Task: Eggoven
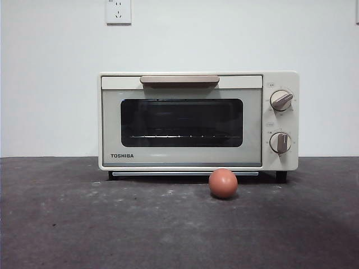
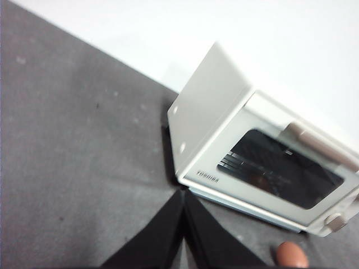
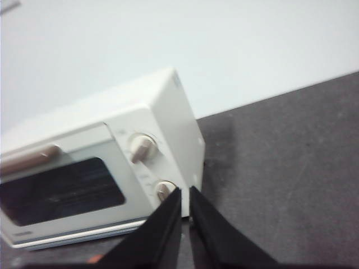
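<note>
Egg (image 1: 222,183) on table (image 1: 84,224) just in front of oven (image 1: 197,120), below its knobs side; door shut. L gripper (image 2: 183,193) & R gripper (image 3: 185,191) both pinched closed w/ nothing held, held back from oven, clear of egg.

oven (image 3: 84,179) cut off at edge, egg (image 3: 95,259) — mostly hidden

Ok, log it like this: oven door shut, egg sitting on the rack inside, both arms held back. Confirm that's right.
Not quite: the egg is not inside. The front view shows it on the table, just in front of the oven, below the door's right part. The door is shut, and both arms are held back.
</note>
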Controlling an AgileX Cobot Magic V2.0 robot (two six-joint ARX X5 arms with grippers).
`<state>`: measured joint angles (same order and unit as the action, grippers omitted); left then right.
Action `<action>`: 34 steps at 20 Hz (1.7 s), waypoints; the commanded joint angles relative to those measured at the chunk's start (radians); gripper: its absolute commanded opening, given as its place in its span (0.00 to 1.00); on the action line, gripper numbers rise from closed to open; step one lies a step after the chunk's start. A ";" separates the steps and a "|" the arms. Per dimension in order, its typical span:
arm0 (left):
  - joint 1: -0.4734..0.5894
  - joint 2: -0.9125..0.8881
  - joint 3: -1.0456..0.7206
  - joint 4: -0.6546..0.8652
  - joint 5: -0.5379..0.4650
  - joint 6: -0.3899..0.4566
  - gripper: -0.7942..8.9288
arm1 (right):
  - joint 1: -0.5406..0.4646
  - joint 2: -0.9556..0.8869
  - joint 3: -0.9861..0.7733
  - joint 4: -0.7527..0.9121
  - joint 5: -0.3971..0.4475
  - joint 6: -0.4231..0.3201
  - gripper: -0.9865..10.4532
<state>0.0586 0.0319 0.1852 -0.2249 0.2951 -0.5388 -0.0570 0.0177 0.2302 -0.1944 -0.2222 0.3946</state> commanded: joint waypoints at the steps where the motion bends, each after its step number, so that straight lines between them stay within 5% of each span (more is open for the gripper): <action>1: 0.002 0.034 0.071 -0.038 0.025 0.014 0.09 | 0.002 0.032 0.070 -0.054 -0.027 -0.003 0.09; 18: -0.018 0.354 0.466 -0.434 0.382 0.338 0.09 | 0.010 0.416 0.465 -0.555 -0.516 -0.293 0.09; 28: -0.055 0.386 0.484 -0.531 0.394 0.396 0.09 | 0.105 0.479 0.507 -0.687 -0.475 -0.377 0.10; 34: -0.055 0.386 0.484 -0.531 0.394 0.396 0.09 | 0.117 0.484 0.507 -0.661 -0.465 -0.343 0.43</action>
<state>0.0048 0.4133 0.6537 -0.7639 0.6857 -0.1619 0.0586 0.4961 0.7193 -0.8677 -0.6868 0.0383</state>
